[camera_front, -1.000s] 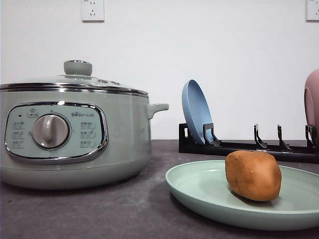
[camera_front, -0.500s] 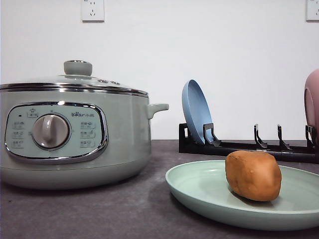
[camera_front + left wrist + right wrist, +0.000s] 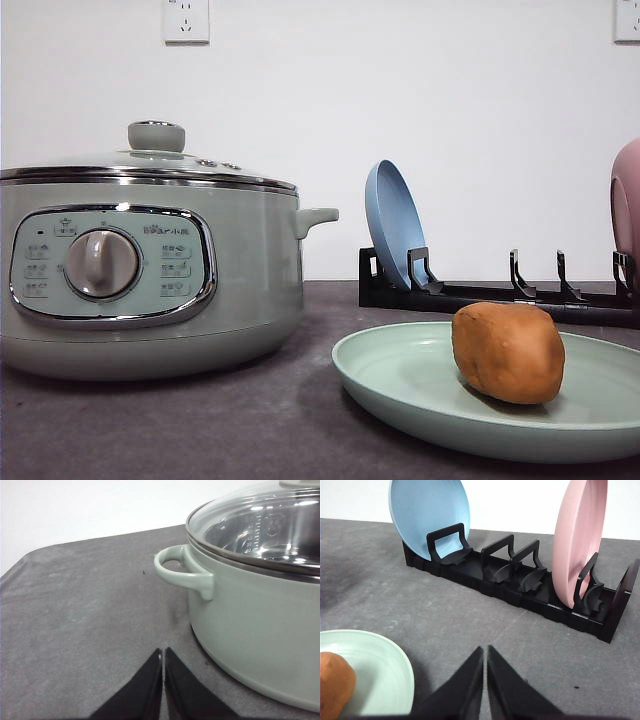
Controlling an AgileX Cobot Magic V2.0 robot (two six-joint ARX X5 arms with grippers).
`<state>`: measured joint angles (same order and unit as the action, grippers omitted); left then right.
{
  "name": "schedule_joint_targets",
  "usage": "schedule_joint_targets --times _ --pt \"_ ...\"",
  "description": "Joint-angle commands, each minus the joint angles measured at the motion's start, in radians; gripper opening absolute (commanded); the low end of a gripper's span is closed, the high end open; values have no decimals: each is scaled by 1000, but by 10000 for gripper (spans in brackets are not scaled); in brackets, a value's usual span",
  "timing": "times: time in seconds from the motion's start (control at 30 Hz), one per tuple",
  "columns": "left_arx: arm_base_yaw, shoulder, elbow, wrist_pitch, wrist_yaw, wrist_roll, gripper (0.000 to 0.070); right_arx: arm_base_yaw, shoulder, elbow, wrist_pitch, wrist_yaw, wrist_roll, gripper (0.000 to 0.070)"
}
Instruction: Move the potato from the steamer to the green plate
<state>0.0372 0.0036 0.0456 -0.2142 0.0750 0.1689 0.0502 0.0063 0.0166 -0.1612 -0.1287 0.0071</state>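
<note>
On dark grey tabletop [image 3: 200, 420], green plate [image 3: 400, 385] holds potato [image 3: 507, 352]; white wall [image 3: 450, 100] behind.

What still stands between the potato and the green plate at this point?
Nothing visible: the potato already rests on the green plate, and the steamer stands apart with its lid on. Both grippers, left and right, are shut and empty.

You lose the right rim of the wide pale mint-green plate [image 3: 420, 395] and most of the upright pink dish [image 3: 627, 205] at the front view's edge. The panel's button labels on the pale green electric steamer [image 3: 150, 280] are too small to read.
</note>
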Motion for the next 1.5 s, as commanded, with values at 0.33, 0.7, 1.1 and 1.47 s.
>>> schedule_joint_targets --times 0.33,0.7,1.1,1.47 --pt "0 0 -14 -25 -1 -6 0 -2 -3 -5 3 -1 7 0" --pt "0 0 -14 -25 -1 -5 0 -2 -3 -5 3 -1 7 0" --pt "0 -1 -14 -25 -1 -6 0 -2 -3 -5 3 -1 7 0" --pt "0 0 -14 -25 -1 -6 0 -2 -3 -5 3 -1 7 0"
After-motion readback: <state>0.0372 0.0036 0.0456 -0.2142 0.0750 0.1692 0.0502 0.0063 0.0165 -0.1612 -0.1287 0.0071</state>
